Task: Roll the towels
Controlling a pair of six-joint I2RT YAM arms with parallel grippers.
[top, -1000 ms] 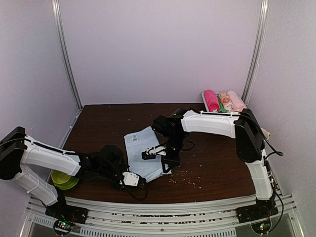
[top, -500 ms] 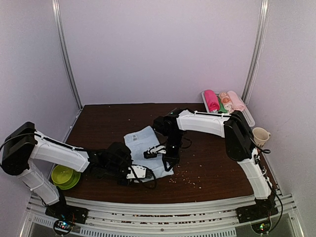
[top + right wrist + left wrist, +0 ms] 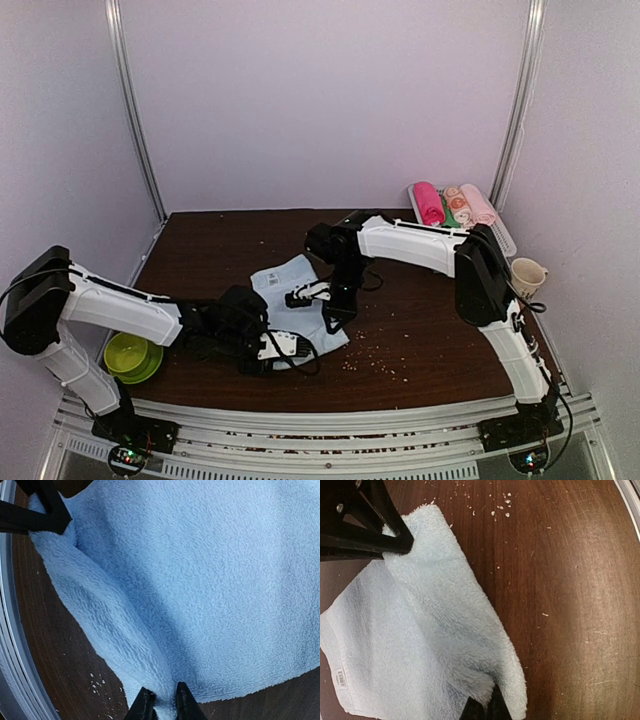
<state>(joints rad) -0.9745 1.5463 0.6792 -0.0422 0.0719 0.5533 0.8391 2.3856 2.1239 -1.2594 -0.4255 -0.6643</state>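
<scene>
Slip risk: the raised fold may drop flat if the right gripper (image 3: 160, 704) lacks a firm hold, so no roll starts.
Skew risk: pulling from one side by the left gripper (image 3: 485, 709) would drag the light blue towel (image 3: 420, 630) askew across the surface (image 3: 570, 605).
Dirt risk: crumbs (image 3: 502, 505) beside the edge could get rolled in.
Left gripper: clenched on the towel's folded edge.
Right gripper: jaws narrowly apart with the fold between them; whether they pinch it, I cannot tell.
Towel look: fluffy, pale blue, mostly flat, one edge turned over into a soft ridge, white tag (image 3: 340, 677) at a corner.
Towel place: mid-surface, between the arms.
</scene>
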